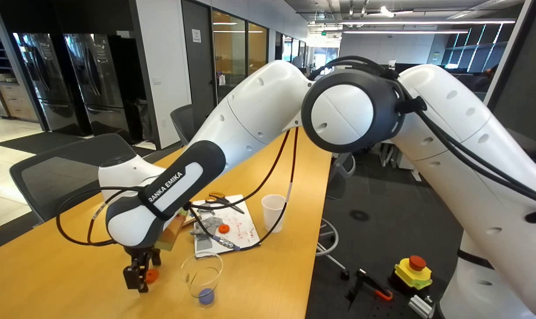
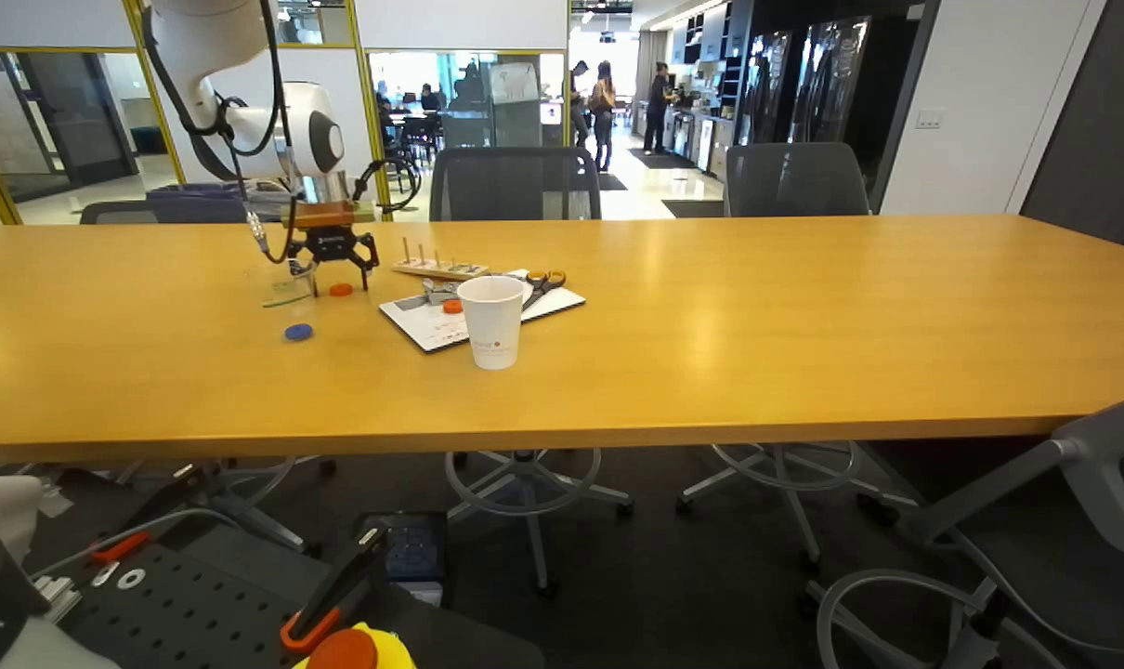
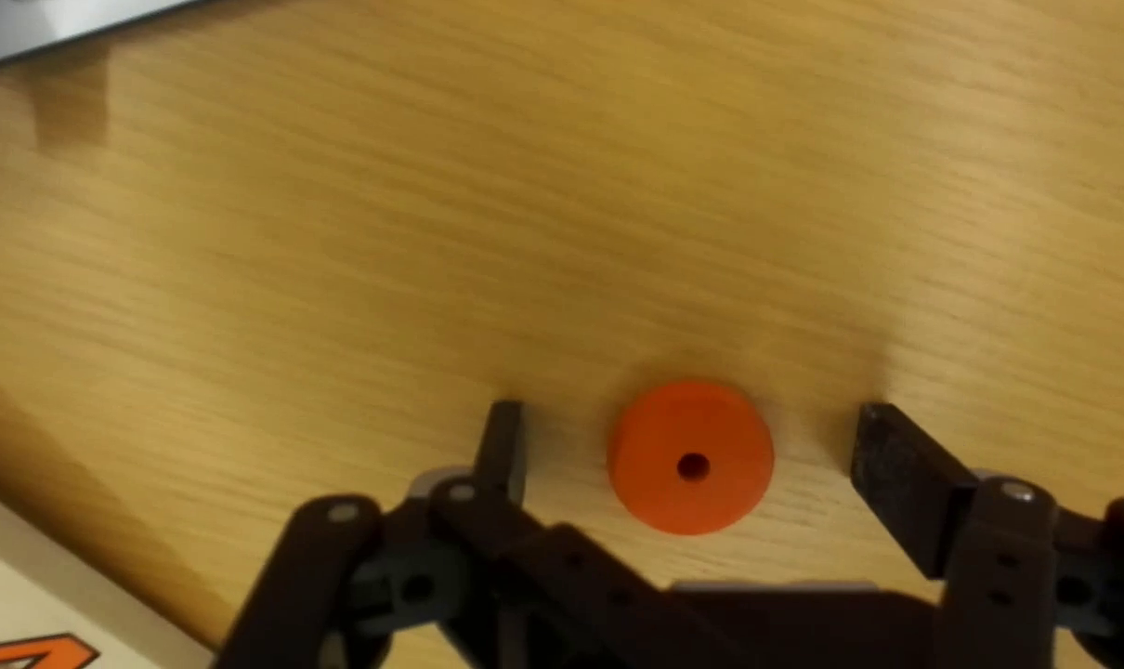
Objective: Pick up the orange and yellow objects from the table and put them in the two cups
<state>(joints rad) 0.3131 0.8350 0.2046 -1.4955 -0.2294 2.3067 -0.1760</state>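
Observation:
An orange disc with a small hole lies flat on the wooden table; it shows in both exterior views and the wrist view. My gripper is open, fingers low on either side of this disc, apart from it. Another orange disc lies on a white board. The white cup stands upright beside the board. The clear cup stands near the gripper, faint in an exterior view. No yellow discs can be made out.
A blue disc is at the clear cup; I cannot tell whether inside. The board holds scissors and grey scraps. A wooden peg rack stands behind it. A pale panel with an orange mark edges the wrist view.

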